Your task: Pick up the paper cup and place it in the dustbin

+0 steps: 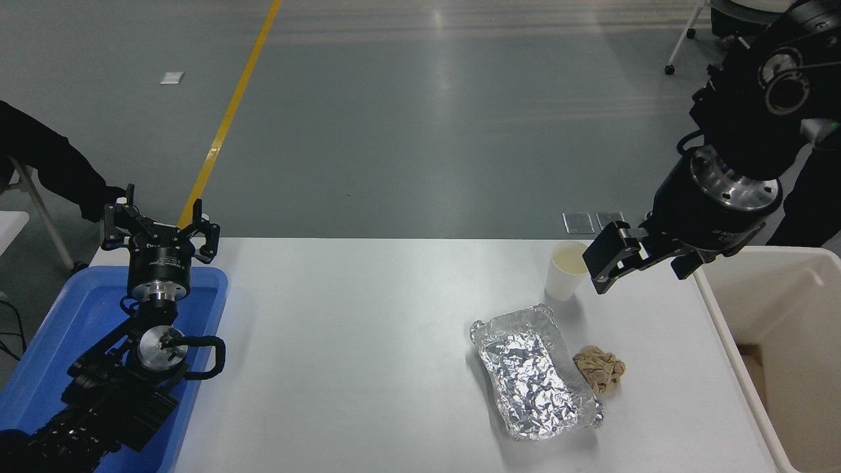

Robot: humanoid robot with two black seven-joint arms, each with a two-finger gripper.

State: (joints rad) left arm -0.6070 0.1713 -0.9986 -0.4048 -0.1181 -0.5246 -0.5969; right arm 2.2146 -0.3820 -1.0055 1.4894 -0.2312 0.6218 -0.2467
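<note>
The paper cup [563,279] is white with a cream inside and stands upright on the white table [368,341], at the far right. My right gripper [642,263] is open and empty, and hangs just right of the cup. Its left finger [608,256] meets the cup's rim on the right side in the view; I cannot tell if it touches. The cream-white dustbin [719,322] stands off the table's right edge, right of the gripper. My left gripper [158,228] is open and parked at the lower left, above the blue tray [59,328].
A crumpled foil tray [533,369] lies in front of the cup, with a crumpled brown paper ball [599,369] at its right side. A person's dark leg [46,164] shows at the far left. Another person in dark trousers [805,210] stands behind the right arm.
</note>
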